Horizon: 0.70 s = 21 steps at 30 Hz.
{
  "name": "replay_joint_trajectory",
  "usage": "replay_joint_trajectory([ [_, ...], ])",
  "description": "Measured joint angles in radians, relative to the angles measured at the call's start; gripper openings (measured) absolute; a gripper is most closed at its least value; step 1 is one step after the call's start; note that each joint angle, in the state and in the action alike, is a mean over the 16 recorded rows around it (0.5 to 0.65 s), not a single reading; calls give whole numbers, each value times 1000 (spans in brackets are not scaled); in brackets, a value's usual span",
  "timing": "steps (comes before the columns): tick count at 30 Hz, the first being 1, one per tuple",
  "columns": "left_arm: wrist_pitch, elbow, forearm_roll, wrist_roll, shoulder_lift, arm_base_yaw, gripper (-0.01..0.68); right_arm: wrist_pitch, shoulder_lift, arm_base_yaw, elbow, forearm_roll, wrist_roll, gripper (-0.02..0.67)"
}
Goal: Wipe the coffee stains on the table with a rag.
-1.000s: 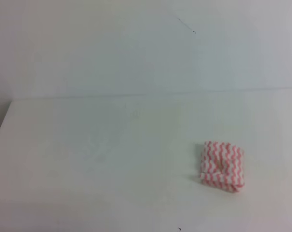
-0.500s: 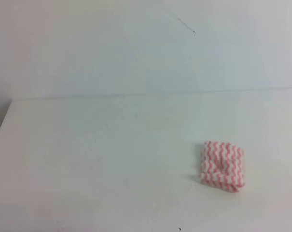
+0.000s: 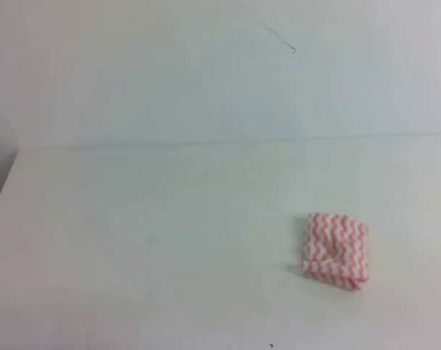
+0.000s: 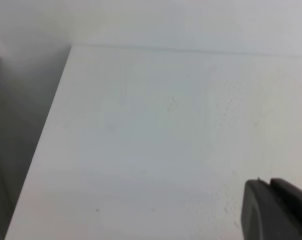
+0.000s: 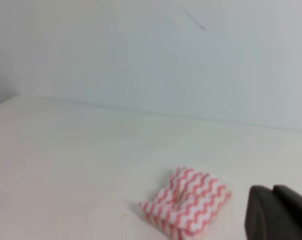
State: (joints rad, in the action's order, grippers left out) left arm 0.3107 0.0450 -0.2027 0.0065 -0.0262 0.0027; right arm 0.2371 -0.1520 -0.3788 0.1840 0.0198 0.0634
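Observation:
The rag (image 3: 335, 250), a small folded cloth with pink-red and white zigzag stripes, lies on the white table (image 3: 133, 240) at the right of the exterior view. No coffee stains show in any view. Neither gripper appears in the exterior view. In the right wrist view the rag (image 5: 186, 207) lies just left of my right gripper (image 5: 273, 189), whose dark fingers are pressed together, shut and holding nothing. In the left wrist view my left gripper (image 4: 269, 182) sits at the lower right over bare table (image 4: 141, 150), its fingers together and shut, nothing in them.
A pale wall (image 3: 205, 73) rises behind the table, with a thin dark mark (image 3: 292, 49) on it. The table's left edge (image 3: 1, 189) drops into a shadowed gap (image 4: 16, 125). A tiny black speck (image 3: 271, 345) lies near the front.

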Motion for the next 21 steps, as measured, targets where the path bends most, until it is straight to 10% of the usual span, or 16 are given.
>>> replay_joint_trajectory([
  [21,1,0,0,0,5,2,0,56,161,440,-187,-10,-1,-2],
])
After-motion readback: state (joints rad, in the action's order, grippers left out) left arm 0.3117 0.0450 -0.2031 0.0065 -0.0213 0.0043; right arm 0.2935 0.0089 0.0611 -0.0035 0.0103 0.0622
